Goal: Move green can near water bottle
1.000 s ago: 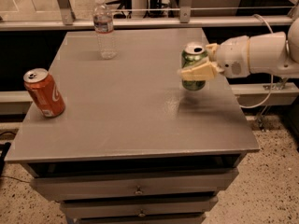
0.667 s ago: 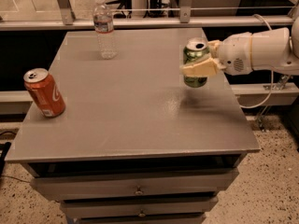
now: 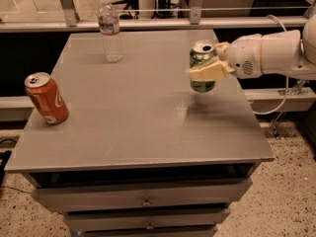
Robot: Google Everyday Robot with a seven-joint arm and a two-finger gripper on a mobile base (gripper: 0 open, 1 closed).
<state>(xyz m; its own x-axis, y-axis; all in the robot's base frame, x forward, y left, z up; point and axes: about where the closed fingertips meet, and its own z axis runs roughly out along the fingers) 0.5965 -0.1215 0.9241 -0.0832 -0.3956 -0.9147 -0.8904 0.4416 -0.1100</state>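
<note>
The green can with a silver top is held upright above the right side of the grey table, clear of its surface. My gripper comes in from the right on a white arm and is shut on the can, one cream finger across its front. The water bottle, clear with a white cap and pale label, stands upright at the table's back left, well to the left of the can.
A red-orange cola can stands upright near the table's left edge. Drawers run below the front edge. A metal rail and posts line the back. A cable hangs at the right by the arm.
The gripper has lifted the green can a little and carried it slightly left and back over the table. The bottle and the cola can have not moved.
</note>
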